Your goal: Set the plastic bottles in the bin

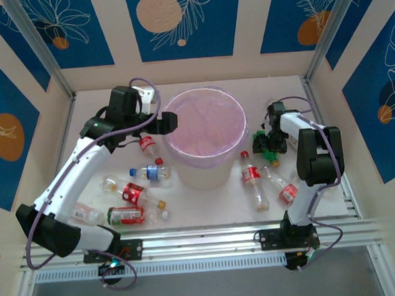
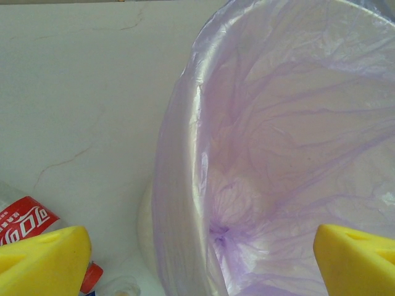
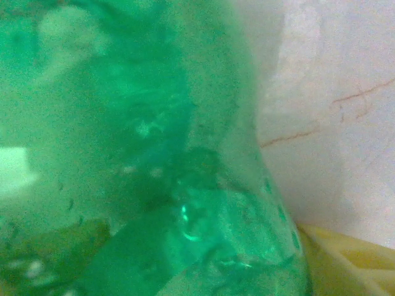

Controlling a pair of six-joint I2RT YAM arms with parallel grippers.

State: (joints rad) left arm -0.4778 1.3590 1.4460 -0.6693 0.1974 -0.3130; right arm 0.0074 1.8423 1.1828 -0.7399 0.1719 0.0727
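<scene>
green translucent plastic bottle (image 3: 154,172) sits tight against our right pincer (image 1: 268,140), right of the round white purple-lined bin (image 1: 208,167); clenched or not, we cannot tell. our left pincer (image 2: 199,256) gapes over the bin's rim.

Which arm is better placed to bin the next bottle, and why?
Right. The right end effector is down against a green bottle beside the bin. The left end effector hangs open and empty at the bin's rim.
</scene>
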